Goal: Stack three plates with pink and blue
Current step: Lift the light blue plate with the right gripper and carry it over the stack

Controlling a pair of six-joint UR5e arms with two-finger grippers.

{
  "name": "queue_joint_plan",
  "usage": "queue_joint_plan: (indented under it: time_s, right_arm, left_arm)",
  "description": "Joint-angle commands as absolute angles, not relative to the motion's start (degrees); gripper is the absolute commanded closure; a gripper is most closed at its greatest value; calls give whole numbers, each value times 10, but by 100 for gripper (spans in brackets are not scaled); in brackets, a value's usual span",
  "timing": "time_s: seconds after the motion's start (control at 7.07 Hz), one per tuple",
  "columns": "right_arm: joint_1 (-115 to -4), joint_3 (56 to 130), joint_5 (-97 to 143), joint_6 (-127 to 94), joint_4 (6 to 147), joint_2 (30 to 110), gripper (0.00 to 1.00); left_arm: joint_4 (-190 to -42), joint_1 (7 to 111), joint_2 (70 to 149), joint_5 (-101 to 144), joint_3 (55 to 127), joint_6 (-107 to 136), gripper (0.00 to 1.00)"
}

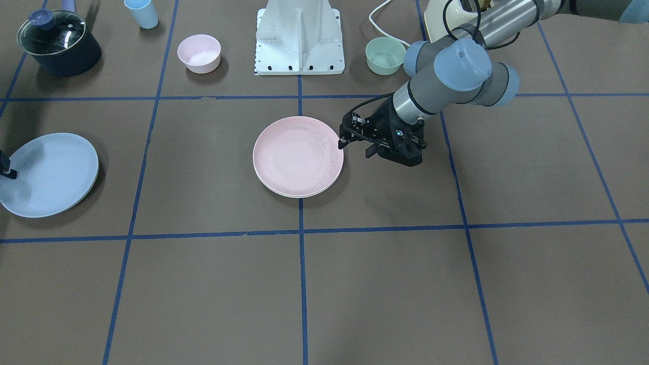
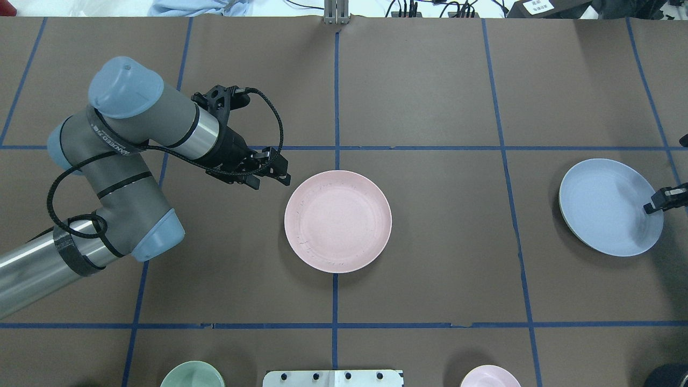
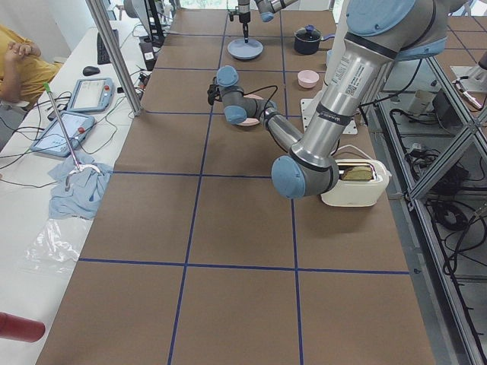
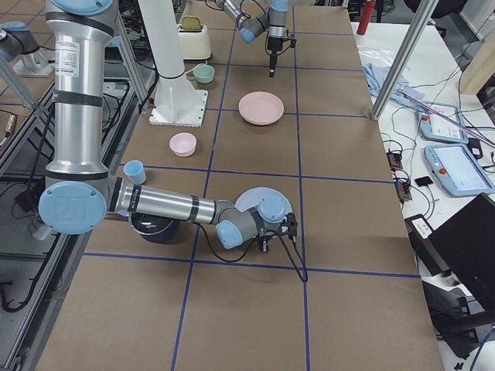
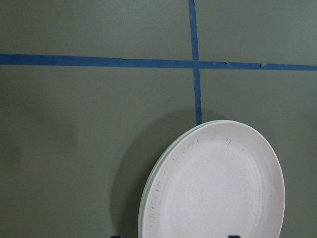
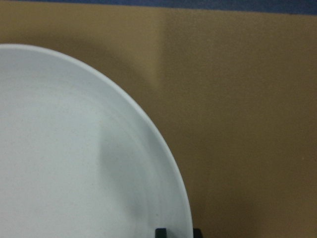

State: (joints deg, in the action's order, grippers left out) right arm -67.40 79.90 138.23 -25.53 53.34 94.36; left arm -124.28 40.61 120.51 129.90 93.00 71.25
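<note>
- Pale pink plate (image 2: 337, 220) lay flat at table (image 2: 430, 97) centre, stacked on cream-white plate (image 5: 148, 184); only thin rim of lower one showed.
- Left hand (image 2: 271, 180) hovered just beside pink plate's rim, fingers spread apart, gripping nothing.
- Light blue plate (image 2: 607, 207) sat well apart, on robot's right side.
- Right hand (image 2: 653, 204) was closing on blue plate's rim.

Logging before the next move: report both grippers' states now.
Left gripper: open, holding nothing, beside the pink plate.
Right gripper: still closing on the blue plate, at its rim.
</note>
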Motion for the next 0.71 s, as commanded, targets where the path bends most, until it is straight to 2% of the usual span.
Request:
queue_joint_plan:
  time_s: [0.0,0.42,0.57]
  right_arm:
    - [-675,814,1385,-262,533,938,100]
    - [-699,887,1471,-360,533,932,100]
    - [-699,914,1473,-453,533,907,100]
  left_arm:
    - [-1243,406,1204,1299,931,712,23]
    - [-1244,406,1197,1299,932,711,23]
    - [-1244,408,1197,1299,932,710,23]
